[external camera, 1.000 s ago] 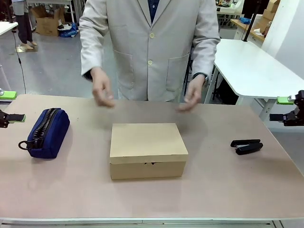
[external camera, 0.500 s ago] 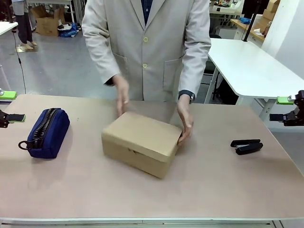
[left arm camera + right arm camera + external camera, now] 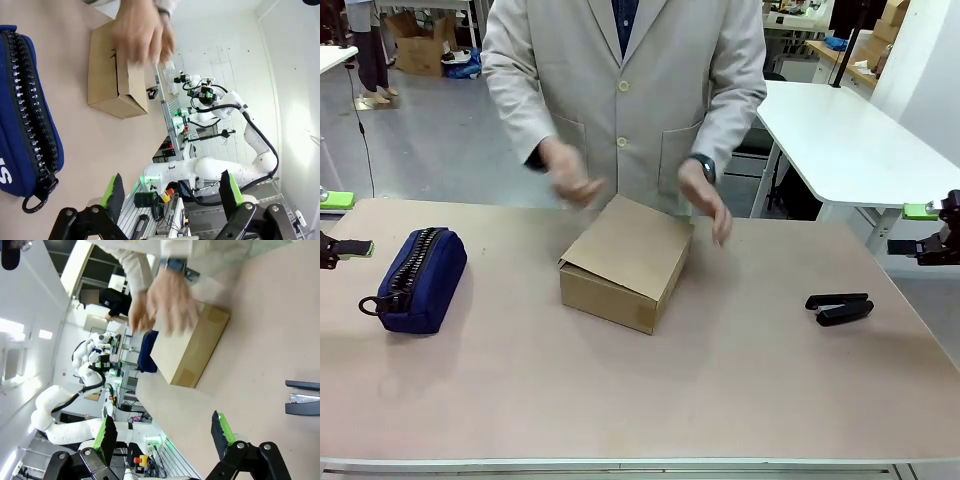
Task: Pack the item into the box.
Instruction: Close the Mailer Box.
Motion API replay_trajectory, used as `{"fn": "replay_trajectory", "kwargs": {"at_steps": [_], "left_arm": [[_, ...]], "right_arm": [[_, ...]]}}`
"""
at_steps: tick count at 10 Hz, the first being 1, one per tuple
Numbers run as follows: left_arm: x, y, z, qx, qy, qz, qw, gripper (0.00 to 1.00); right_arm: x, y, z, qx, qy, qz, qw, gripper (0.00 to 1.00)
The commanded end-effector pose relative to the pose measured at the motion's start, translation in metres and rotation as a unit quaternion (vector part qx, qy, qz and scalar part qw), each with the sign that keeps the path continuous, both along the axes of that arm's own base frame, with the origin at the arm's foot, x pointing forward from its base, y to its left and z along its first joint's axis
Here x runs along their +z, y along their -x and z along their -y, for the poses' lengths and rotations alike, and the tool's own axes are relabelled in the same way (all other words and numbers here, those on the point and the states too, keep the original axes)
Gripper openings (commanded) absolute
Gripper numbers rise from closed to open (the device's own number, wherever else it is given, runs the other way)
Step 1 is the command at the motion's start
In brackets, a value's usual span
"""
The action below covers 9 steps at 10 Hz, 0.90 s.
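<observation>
The brown cardboard box rests shut near the table's middle, turned at an angle, one corner facing me. It also appears in the left wrist view and the right wrist view. Both of the person's hands hover just above its far edge, blurred. The yellow utility knife is out of view. My left gripper waits at the table's left edge, open and holding nothing. At the right edge my right gripper is likewise open.
A navy zip pouch lies at the left, close under the left gripper. A black stapler lies at the right. The tan table has free room in front of the box.
The person has turned the box and slid it toward the far side, then lifted both hands off it. Neither arm has moved.
</observation>
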State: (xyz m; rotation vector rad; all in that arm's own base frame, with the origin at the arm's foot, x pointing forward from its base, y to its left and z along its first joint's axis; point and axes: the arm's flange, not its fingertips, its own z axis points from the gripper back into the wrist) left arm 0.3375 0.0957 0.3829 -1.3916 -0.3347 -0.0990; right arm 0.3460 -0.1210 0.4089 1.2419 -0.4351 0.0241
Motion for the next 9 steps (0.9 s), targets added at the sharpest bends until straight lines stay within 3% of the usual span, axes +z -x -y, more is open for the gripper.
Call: {"fn": "replay_trajectory", "kwargs": {"at_steps": [1,9], "left_arm": [[0.0031,0.0008,0.0003,0.002,-0.005,0.004,1.0,1.0],[0.0031,0.0008,0.0003,0.002,-0.005,0.004,1.0,1.0]], "right_arm": [[0.0015,0.0011,0.0001,0.003,0.0,0.001,1.0,1.0],[0.0015,0.0011,0.0001,0.003,0.0,0.001,1.0,1.0]]}}
